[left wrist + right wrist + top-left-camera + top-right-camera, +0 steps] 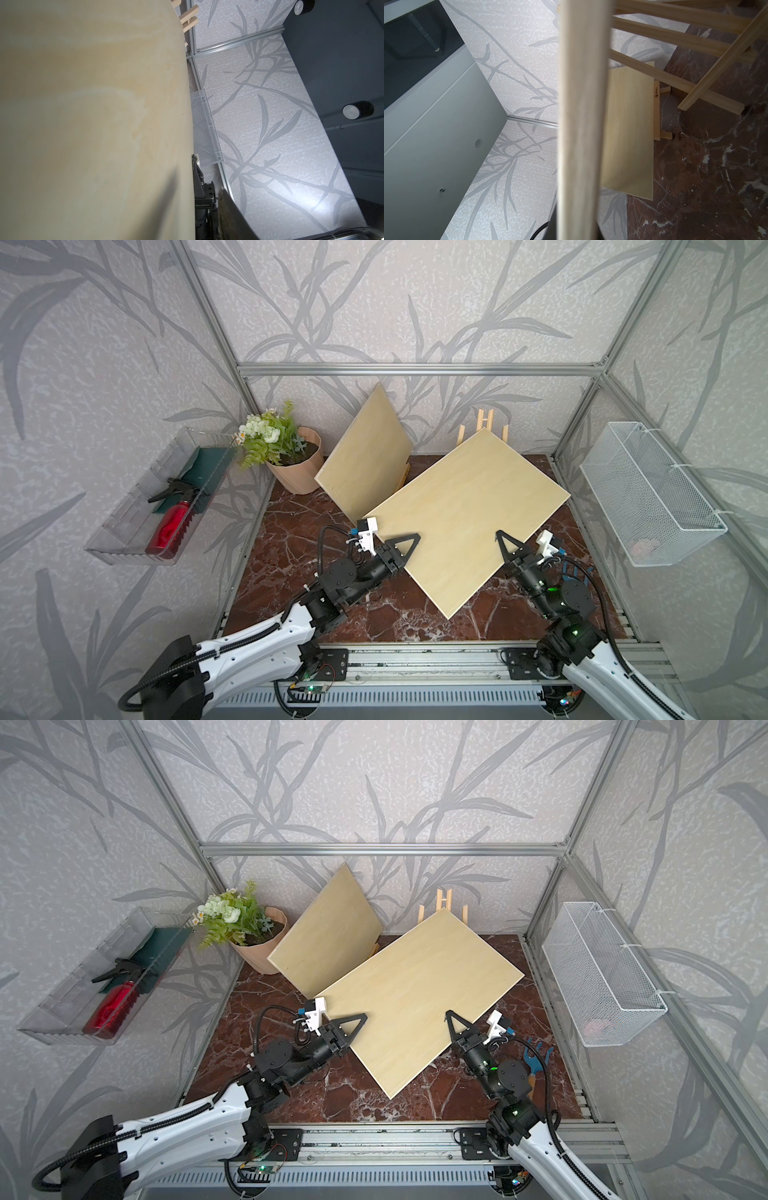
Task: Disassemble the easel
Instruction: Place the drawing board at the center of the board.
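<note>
Your right gripper (501,538) was clamped on one edge of the board (465,510); your left gripper (410,542) straddled an adjacent edge, grip impossible to tell. The easel (484,423) stood behind the board.

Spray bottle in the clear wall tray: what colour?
The spray bottle is red with a black trigger head, clearest in a top view.

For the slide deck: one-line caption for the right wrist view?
Close-up, edge-on wooden board; easel frame and second board on marble tabletop beyond.
</note>
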You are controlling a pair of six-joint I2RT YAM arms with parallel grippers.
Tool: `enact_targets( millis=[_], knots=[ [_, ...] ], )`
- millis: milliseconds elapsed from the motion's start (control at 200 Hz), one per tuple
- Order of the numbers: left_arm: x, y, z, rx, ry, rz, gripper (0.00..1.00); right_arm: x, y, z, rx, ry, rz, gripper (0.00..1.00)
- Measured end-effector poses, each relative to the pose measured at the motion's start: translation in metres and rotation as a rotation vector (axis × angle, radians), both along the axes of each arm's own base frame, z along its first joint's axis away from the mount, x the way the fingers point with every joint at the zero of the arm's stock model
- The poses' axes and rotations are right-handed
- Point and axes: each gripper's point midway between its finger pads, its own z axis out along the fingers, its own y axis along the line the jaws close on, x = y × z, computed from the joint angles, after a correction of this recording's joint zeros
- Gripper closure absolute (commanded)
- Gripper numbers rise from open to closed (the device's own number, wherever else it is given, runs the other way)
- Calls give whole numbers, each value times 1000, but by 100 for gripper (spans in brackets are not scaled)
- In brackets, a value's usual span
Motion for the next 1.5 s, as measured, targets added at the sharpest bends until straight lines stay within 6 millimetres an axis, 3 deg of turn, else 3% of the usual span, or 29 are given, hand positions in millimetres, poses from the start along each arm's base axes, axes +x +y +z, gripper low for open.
enact_targets(
  millis=[135, 280, 765, 940, 1080, 1160, 1260, 1500],
  knots=[
    [0, 0, -4, 48, -47, 12, 76, 0, 0, -3, 15, 25, 6, 100],
    [-2, 0, -3, 58, -66, 12, 100, -4, -2, -3, 20, 24, 5, 100],
    [-10, -3, -5, 103, -94, -10, 100, -21, -9, -8, 17, 27, 23, 100],
    [-8, -6, 0, 107, -94, -10, 67, -21, -11, -8, 20, 29, 14, 100],
    [4, -12, 22, 30, -54, 16, 52, -18, -16, 0, 16, -22, -28, 100],
    [12, -18, 37, -16, -44, 28, 51, -18, -22, 11, 11, -75, -64, 100],
    [21, -27, 49, -46, -48, 37, 58, -18, -29, 25, 18, -136, -111, 100],
    [32, -31, 66, -104, -67, 72, 55, -15, -41, 36, 43, -193, -189, 100]
  ],
)
